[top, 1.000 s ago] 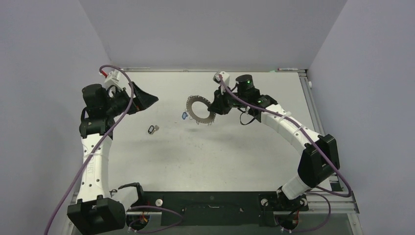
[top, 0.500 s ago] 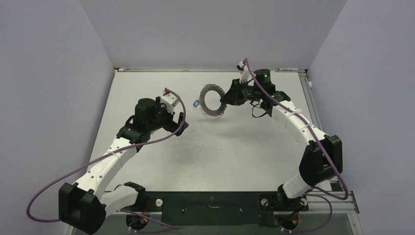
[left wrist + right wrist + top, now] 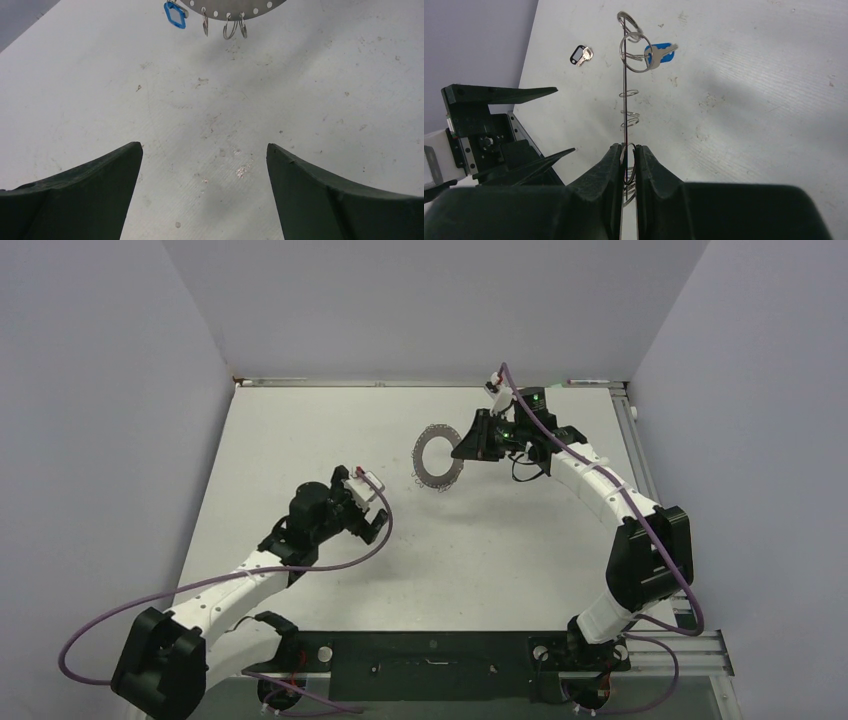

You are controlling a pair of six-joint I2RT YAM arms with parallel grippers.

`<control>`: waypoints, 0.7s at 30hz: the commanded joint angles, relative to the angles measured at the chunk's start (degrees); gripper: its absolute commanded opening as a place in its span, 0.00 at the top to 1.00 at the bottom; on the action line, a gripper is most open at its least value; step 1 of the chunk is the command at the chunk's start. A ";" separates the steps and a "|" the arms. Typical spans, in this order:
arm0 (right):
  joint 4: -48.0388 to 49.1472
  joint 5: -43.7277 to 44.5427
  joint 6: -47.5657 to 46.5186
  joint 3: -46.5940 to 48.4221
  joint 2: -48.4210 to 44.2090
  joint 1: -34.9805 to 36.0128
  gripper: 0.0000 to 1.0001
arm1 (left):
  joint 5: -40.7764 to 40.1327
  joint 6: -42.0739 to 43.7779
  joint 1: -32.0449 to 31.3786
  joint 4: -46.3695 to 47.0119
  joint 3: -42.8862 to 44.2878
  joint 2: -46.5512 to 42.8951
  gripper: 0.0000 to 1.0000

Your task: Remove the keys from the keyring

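My right gripper (image 3: 468, 446) is shut on the rim of the keyring (image 3: 437, 456) and holds it up on edge above the table. In the right wrist view the keyring (image 3: 624, 90) shows edge-on between my shut fingers (image 3: 609, 165), with wire loops along it and the blue-headed key (image 3: 659, 54) hanging near its far end. A loose dark-headed key (image 3: 581, 55) lies on the table. My left gripper (image 3: 373, 521) is open and empty, low over the table. Its view shows the ring's lower rim (image 3: 235, 7), the blue key (image 3: 175, 13) and wire loops (image 3: 232, 27) ahead of it.
The left arm's open fingers (image 3: 499, 95) show at the left of the right wrist view. The white table (image 3: 300, 430) is bounded by grey walls at the back and both sides. The arm bases and a black rail (image 3: 430, 655) line the near edge.
My left arm swung from the far left toward the middle, then came nearer, and now covers the loose key in the top view. My right gripper carried the ring toward the back right.
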 commanded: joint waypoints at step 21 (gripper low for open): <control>-1.82 -5.00 9.06 -0.76 -7.11 7.44 0.95 | -10.96 4.69 -10.32 41.73 -8.84 13.95 0.23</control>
